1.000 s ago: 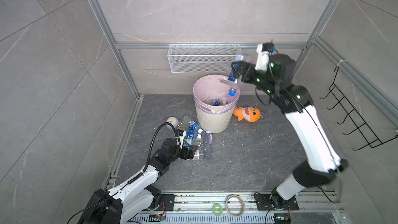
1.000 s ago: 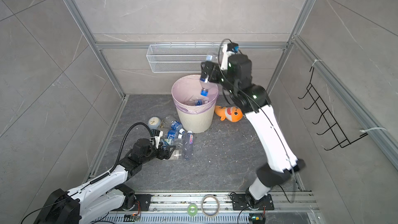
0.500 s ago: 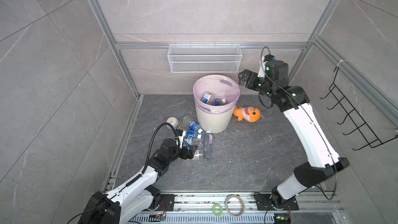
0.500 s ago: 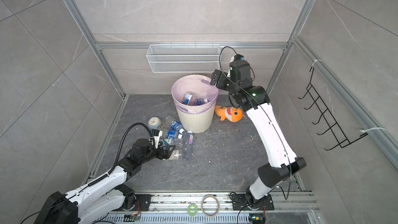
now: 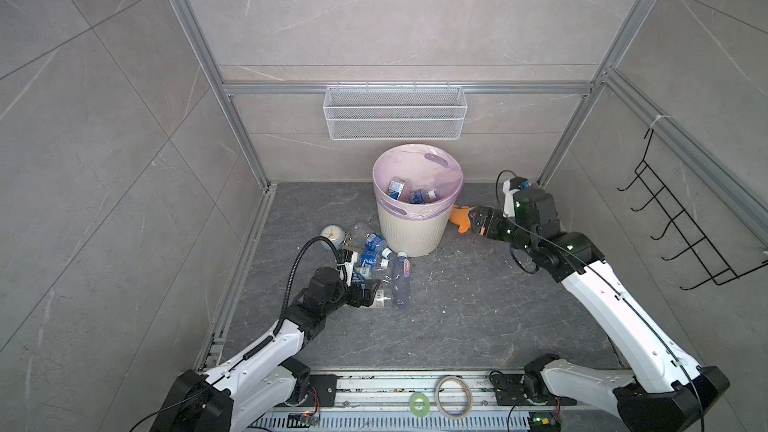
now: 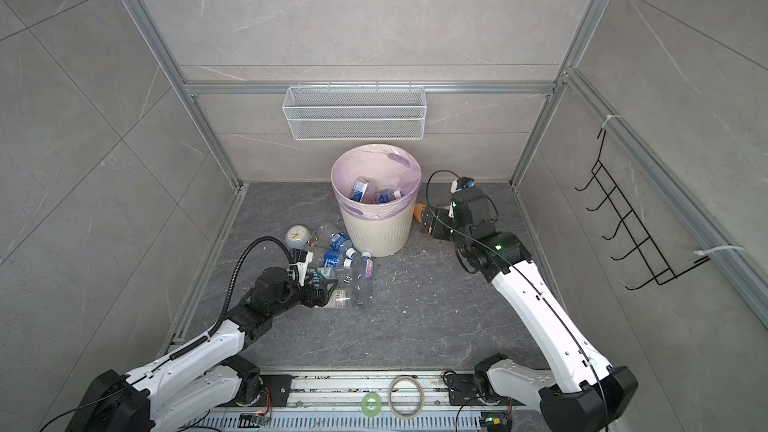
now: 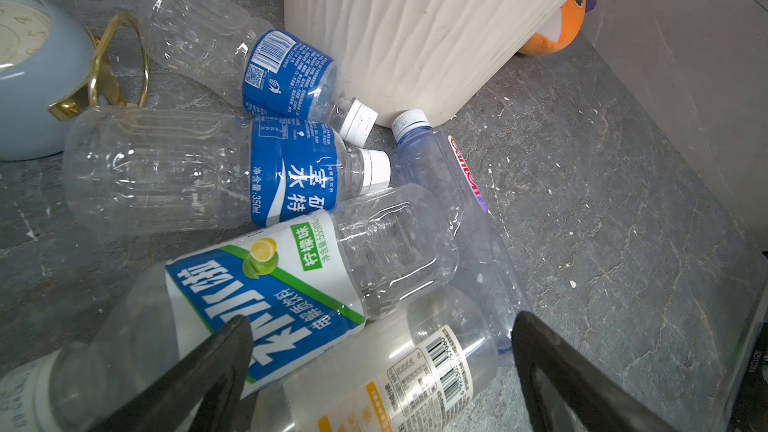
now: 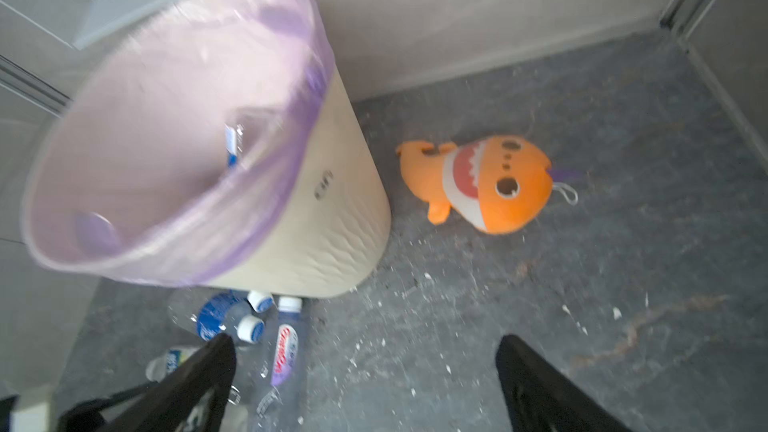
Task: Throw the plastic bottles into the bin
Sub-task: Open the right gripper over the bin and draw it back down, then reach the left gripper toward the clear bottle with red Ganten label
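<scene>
Left hand [image 7: 380, 371] is spread wide over floor bottles [image 7: 266, 297] beside the bin [image 5: 409, 228] for pickup; right hand [image 8: 365, 384] is held wide, empty.

Bottles [image 5: 376, 261] lie heaped near-left of the bin [image 5: 409, 230]; clock [image 5: 332, 234] further left, plush shark [image 5: 461, 217] right.

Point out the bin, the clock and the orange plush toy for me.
bin [image 5: 409, 230]: top view, on its ribbed cream outer wall.
clock [image 5: 331, 234]: top view, on its pale round face.
orange plush toy [image 8: 505, 184]: right wrist view, on its orange head beside the eye.
</scene>
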### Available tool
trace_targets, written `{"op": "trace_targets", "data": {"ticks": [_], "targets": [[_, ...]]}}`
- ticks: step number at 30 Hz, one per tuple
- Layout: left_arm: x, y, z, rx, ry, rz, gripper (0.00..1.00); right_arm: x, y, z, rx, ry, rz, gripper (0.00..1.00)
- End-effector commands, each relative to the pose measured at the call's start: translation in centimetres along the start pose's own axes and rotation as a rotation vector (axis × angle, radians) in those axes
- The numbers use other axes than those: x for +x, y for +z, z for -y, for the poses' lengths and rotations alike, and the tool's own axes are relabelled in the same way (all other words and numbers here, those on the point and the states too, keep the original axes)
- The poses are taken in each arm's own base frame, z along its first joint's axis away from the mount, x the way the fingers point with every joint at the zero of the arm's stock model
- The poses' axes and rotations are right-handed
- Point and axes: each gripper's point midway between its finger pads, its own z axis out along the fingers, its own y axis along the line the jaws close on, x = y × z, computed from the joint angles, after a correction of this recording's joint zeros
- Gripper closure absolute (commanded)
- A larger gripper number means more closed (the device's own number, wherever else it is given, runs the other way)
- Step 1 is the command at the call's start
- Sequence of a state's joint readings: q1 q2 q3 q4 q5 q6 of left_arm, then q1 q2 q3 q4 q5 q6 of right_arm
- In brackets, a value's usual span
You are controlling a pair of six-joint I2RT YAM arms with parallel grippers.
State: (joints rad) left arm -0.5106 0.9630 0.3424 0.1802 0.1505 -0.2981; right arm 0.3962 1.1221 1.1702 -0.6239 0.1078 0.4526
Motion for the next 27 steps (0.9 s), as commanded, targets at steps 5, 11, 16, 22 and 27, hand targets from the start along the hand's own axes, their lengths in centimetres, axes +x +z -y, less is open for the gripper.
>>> {"op": "trace_targets", "data": {"ticks": [5, 11, 16, 22, 27], "targets": [[-1.9, -0.5, 0.3, -0.007, 0.04, 0.059, 0.01, 5.9, -0.5, 1.7, -0.038, 0.007, -0.07, 0.01], [-1.8, -0.8, 0.1, -0.015, 0.037, 0.063, 0.01, 11.8, 0.4, 4.3, -0.001, 0.001, -0.153, 0.01], [-1.8, -0.9, 0.1, -0.018, 0.037, 0.064, 0.01, 14.6, 0.6, 5.3, -0.016, 0.02, -0.166, 0.01], [-1.6, -1.0, 0.2, -0.02, 0.041, 0.06, 0.01, 17.0, 1.4, 5.8, -0.03, 0.042, -0.203, 0.01], [-1.4, -1.1, 0.4, -0.018, 0.05, 0.052, 0.01, 18.2, 2.4, 5.5, -0.057, 0.058, -0.23, 0.02]]}}
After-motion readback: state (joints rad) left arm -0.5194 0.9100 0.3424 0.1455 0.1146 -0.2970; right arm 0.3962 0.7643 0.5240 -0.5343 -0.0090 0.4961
